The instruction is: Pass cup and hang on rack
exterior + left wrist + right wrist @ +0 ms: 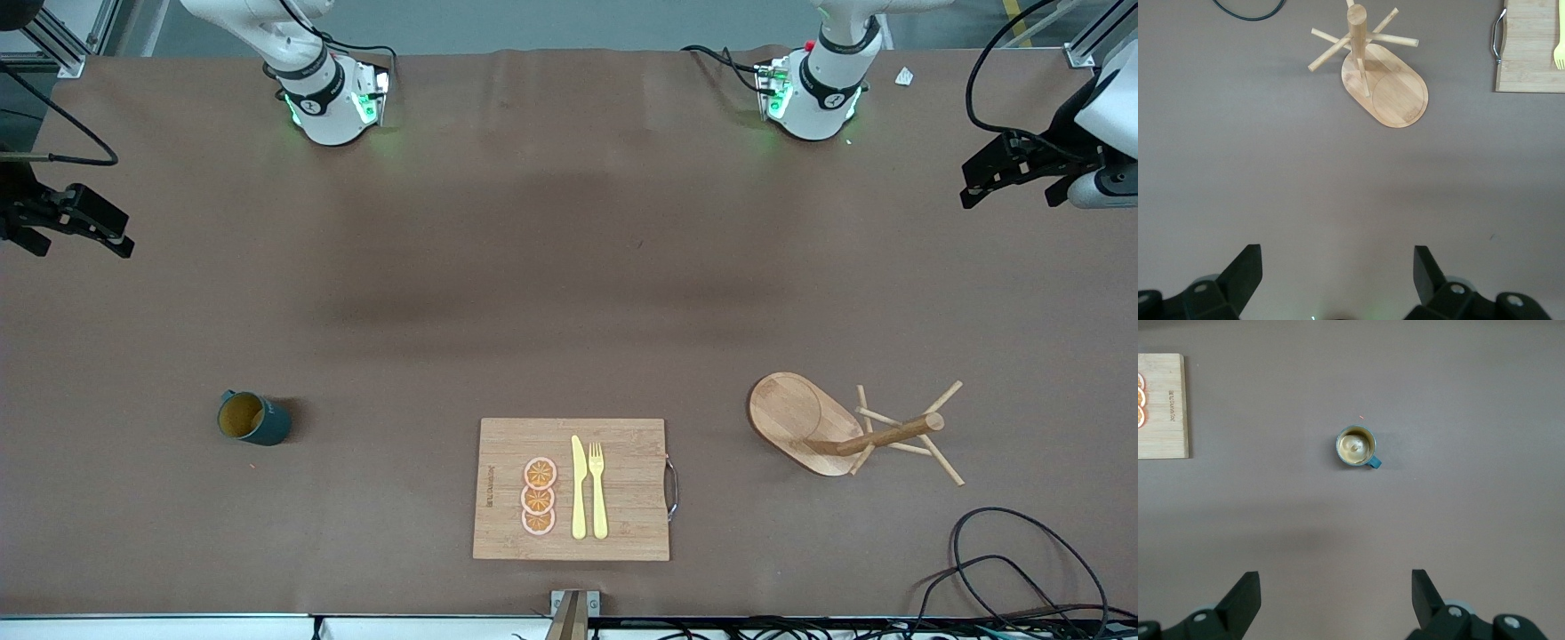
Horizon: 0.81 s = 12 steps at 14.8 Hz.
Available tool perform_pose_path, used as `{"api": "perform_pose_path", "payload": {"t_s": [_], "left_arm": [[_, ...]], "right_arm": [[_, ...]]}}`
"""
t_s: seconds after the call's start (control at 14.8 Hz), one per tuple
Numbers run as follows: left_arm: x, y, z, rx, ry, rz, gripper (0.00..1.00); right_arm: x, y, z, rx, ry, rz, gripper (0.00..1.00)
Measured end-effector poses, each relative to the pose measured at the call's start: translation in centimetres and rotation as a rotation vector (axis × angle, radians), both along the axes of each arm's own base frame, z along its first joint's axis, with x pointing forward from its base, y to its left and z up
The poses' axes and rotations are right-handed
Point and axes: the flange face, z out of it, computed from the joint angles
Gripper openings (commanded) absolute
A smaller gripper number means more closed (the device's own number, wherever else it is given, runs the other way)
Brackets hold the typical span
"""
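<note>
You see the cup (253,419) standing upright on the brown worktop (569,293), in the lower left part of the front view, toward the right arm's end. Its handle touches nothing. The rack (836,427) stands in the lower right part of the front view, toward the left arm's end, with all its pegs bare. Between them lies the cutting board (622,524), which carries three orange slices (539,496), a yellow knife (579,487) and a yellow fork (597,489).

The right end effector (1335,600) hangs high over the worktop with its fingers wide and holds nothing. The left end effector (1338,277) hangs the same way, wide and holding nothing. Both arms wait.
</note>
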Motion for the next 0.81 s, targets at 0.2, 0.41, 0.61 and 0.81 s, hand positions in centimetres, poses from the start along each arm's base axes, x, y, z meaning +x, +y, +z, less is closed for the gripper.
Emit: {"api": "perform_pose_path", "payload": {"t_s": [0.2,0.41,0.61,0.81], "left_arm": [[0.01,0.05,0.0,0.0,0.001,0.001,1.0],[0.07,0.17,0.46,-0.001,-0.009,0.003,1.0],[0.24,0.27,0.51,-0.001,-0.011,0.005,1.0],[0.35,0.27,0.38,-0.001,-0.008,0.005,1.0]], "right_arm": [[0.0,0.0,0.0,0.0,0.0,0.0,1.0],[0.0,0.0,0.0,0.0,0.0,0.0,1.0],[0.0,-0.01,0.0,0.0,0.0,0.0,1.0],[0.0,-0.04,-0.01,0.0,0.0,-0.001,1.0]]}}
